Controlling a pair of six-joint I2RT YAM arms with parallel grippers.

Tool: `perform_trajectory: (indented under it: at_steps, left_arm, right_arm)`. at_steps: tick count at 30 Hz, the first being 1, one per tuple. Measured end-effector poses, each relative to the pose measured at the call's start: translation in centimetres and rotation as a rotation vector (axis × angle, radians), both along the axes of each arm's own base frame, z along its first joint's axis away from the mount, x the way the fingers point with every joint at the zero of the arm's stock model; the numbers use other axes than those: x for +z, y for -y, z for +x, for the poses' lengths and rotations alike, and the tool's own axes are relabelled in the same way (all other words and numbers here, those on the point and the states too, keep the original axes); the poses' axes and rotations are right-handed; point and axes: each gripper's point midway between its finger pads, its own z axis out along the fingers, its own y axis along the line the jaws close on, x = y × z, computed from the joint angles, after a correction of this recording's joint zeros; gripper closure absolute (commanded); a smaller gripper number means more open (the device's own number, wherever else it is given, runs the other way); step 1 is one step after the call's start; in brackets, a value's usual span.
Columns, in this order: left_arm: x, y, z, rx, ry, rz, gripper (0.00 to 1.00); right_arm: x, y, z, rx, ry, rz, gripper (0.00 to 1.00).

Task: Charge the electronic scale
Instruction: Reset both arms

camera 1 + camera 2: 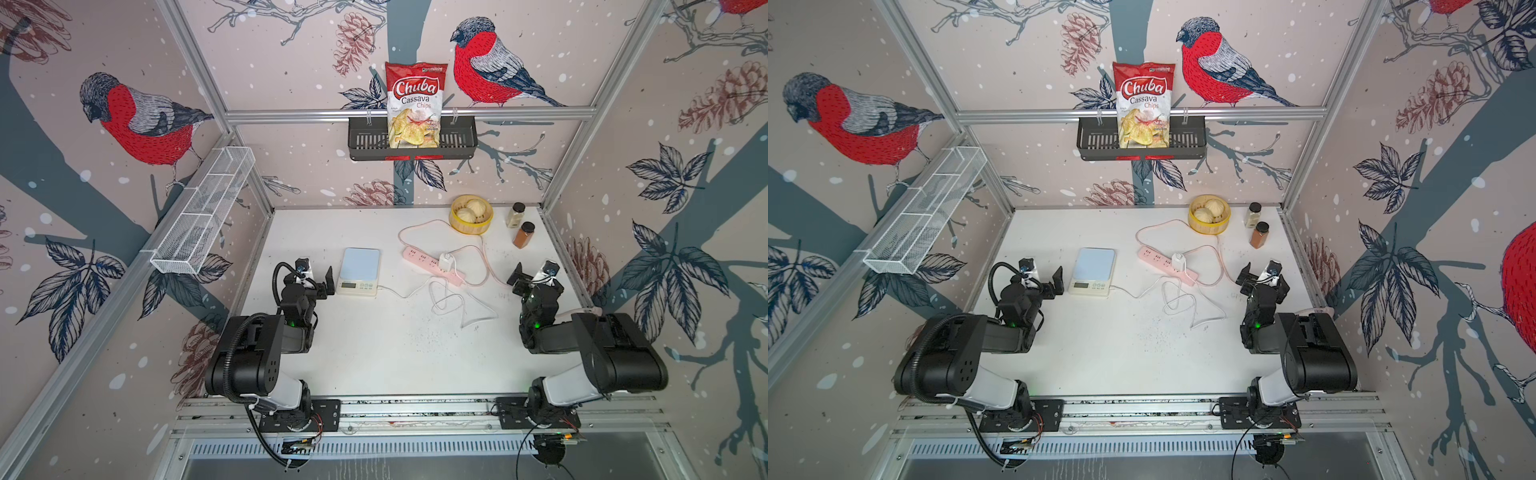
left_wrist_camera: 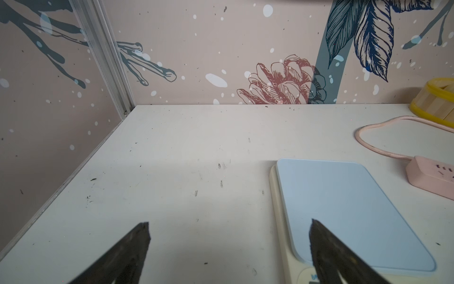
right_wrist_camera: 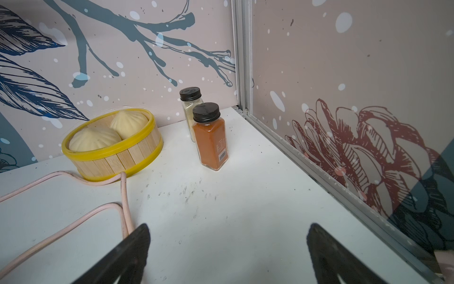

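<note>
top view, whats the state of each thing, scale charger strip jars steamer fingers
electronic scale, lying flat, white cable at its side
charger, plugged into pink power strip
orange spice jar, upright, capped
pale spice jar, upright, capped
steamer basket, uncovered, two buns inside
left fingers, open, empty
right fingers, open, empty

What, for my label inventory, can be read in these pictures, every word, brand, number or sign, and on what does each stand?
"Chuba": on the red-and-white foil snack bag standing in the black slotted wall basket.
"Cassava Chips": same bag, under the brand.
Bag's small print: too small to read.
Glass jar of orange spice: label and barcode blurred, unreadable.
Cream-white electronic scale with pale blue plate: display and button marks too small to read.
</note>
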Motion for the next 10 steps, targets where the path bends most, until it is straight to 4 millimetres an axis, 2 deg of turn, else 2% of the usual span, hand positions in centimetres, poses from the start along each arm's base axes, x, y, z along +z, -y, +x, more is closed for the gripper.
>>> perform_trajectory:
  at_steps: [10]
  left_arm:
    - [-0.10,0.19,0.23,0.008,-0.007,0.005,0.01]
  right_arm:
    - [-0.08,0.00,-0.01,0.000,-0.003,0.000,0.00]
